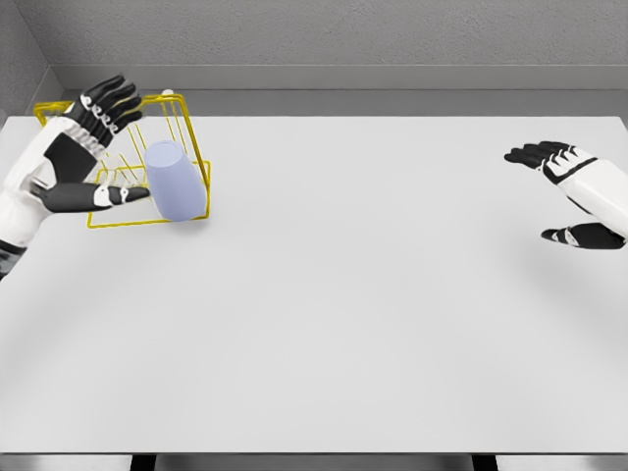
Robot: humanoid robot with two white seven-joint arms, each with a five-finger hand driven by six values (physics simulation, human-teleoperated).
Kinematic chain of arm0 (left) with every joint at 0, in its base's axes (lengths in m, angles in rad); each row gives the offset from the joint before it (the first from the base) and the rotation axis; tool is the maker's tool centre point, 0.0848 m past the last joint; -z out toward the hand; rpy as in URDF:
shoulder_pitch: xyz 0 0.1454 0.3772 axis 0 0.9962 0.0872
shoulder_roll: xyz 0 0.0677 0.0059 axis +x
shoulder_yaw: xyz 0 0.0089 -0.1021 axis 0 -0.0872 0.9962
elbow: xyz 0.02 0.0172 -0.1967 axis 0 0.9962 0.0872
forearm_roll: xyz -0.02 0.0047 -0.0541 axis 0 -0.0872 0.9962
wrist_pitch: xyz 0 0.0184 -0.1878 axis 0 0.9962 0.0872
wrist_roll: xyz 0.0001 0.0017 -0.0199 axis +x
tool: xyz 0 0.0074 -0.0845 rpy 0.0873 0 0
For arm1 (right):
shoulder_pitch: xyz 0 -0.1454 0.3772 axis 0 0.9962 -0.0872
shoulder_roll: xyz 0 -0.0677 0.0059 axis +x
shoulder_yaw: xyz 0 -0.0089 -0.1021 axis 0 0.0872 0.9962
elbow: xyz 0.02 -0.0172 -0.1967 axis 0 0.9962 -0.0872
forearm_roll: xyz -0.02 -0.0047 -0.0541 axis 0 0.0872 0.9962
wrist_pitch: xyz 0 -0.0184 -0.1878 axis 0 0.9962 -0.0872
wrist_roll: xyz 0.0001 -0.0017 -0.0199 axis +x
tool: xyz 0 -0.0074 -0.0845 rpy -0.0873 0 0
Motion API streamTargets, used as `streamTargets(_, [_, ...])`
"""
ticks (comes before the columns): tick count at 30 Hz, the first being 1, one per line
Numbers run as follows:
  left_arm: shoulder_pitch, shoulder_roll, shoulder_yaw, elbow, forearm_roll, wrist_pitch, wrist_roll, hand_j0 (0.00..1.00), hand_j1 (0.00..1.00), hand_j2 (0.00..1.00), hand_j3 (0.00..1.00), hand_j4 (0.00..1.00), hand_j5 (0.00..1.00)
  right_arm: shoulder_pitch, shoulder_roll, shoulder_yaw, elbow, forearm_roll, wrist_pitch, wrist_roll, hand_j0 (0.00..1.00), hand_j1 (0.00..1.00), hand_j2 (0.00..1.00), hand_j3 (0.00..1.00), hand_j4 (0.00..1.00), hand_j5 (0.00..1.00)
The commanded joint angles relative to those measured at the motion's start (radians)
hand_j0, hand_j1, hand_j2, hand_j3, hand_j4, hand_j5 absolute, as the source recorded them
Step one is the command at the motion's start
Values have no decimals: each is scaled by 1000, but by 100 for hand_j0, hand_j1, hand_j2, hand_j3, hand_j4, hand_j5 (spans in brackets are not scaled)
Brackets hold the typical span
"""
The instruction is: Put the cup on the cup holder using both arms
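This looks like a bare test cell in a simulator, not a home or shop. A wide white desk (373,314) fills nearly everything, flat and evenly lit, with plain grey walls (343,34) closing in just behind it and a corner showing beyond the left hand (83,147). The surfaces carry no wear and no clutter, all smooth rendered planes.

lavender cup (177,182) sits inverted on yellow wire holder (201,201), hands apart.
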Motion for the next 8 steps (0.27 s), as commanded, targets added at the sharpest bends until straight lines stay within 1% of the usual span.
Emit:
streamTargets(1, [9,12,22,0,4,-34,0,100,100,100,100,100,100,0,-1,0,0,-7,2,-1,100,100,100,100,100,100])
streamTargets(2, [43,14,35,0,2,-34,0,100,100,100,100,100,100,0,-1,0,0,-7,2,-1,100,100,100,100,100,100])
streamTargets(4, [91,21,54,4,4,-34,0,100,100,100,100,100,100,0,-1,0,1,-7,2,-1,100,100,100,100,100,100])
streamTargets(6, [120,27,91,6,4,-34,0,100,100,100,100,100,100,0,-1,0,0,-7,2,-1,100,100,100,100,100,100])
streamTargets(8, [134,35,103,12,4,-34,0,100,100,100,100,100,100,-2,-1,0,1,-7,2,-1,100,100,100,100,100,100])
